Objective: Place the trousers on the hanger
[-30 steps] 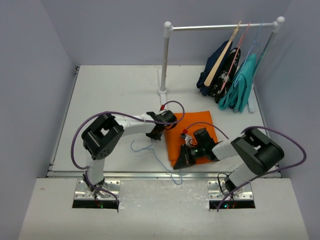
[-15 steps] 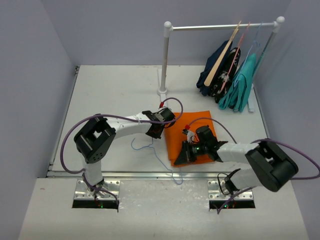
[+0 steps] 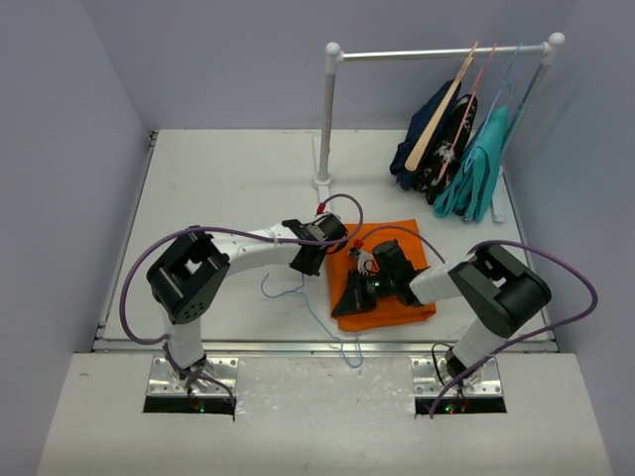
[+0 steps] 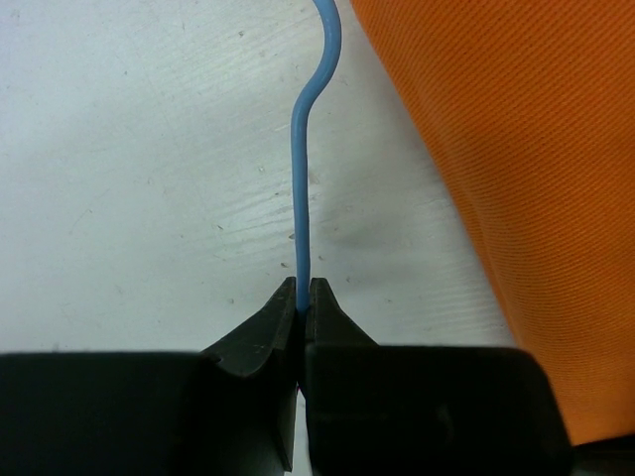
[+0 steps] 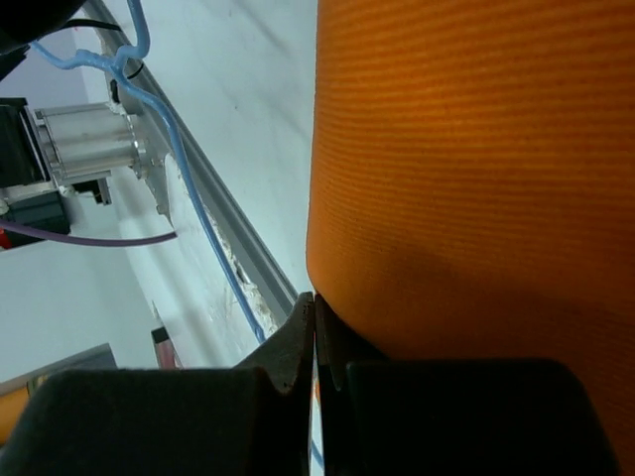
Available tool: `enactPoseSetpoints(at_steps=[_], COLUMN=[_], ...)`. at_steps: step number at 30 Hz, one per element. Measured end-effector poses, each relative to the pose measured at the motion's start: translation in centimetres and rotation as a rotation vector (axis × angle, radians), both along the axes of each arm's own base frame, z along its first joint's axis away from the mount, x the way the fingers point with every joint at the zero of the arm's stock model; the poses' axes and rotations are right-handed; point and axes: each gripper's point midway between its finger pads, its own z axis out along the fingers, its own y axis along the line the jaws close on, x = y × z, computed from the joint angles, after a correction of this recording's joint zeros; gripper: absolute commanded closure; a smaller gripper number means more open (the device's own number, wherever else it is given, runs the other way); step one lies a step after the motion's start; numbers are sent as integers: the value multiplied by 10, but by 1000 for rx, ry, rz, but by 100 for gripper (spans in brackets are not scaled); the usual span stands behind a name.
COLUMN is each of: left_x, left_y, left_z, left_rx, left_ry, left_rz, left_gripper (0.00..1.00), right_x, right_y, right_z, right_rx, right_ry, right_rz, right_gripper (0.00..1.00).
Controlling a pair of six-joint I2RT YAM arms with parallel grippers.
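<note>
The orange trousers [image 3: 402,236] lie folded on the white table, right of centre. The pale blue wire hanger [image 3: 316,309] lies flat just to their left, reaching down to the table's front edge. My left gripper [image 3: 306,263] is shut on the hanger; in the left wrist view the wire [image 4: 301,178] runs straight out from between the tips [image 4: 304,288], with the trousers [image 4: 516,149] to the right. My right gripper [image 3: 349,297] is shut at the trousers' left edge. In the right wrist view the cloth [image 5: 476,149] bulges over the closed tips [image 5: 316,302], a sliver of orange shows between them, and the hanger [image 5: 226,271] lies beyond.
A white clothes rack [image 3: 325,119] stands at the back. On its right end hang a navy garment on a wooden hanger [image 3: 422,139], a pink wire hanger [image 3: 474,94] and a teal garment [image 3: 481,169]. The table's metal front edge [image 3: 248,345] runs below the hanger.
My right gripper has shifted left and slightly away from the front edge, taking the trousers' near left corner with it. The right elbow swung. The left gripper has stayed on the hanger.
</note>
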Motion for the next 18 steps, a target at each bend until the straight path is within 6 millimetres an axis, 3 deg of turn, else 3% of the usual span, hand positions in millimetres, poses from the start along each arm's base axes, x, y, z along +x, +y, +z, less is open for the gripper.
enactPoseSetpoints(at_steps=[2, 4, 6, 11, 13, 15, 18], left_x=[-1, -1, -3, -5, -5, -5, -4], left_y=[-1, -2, -3, -6, -6, -7, -9], left_z=[0, 0, -1, 0, 0, 2, 8], left_rx=[-4, -10, -18, -34, -35, -36, -40], left_ry=[3, 8, 16, 28, 31, 33, 32], left_rz=[-1, -2, -5, -2, 1, 4, 6], left_gripper=[100, 100, 100, 100, 100, 100, 100], right_x=[0, 0, -1, 6, 6, 1, -16], right_y=[2, 0, -3, 0, 1, 4, 10], right_z=[0, 2, 7, 61, 73, 72, 52], right_rx=[3, -4, -15, 61, 87, 90, 50], right_ry=[-10, -40, -67, -295, -351, -368, -344], right_rz=[-4, -15, -28, -4, 19, 57, 136], right_gripper=[92, 67, 57, 49, 49, 48, 49])
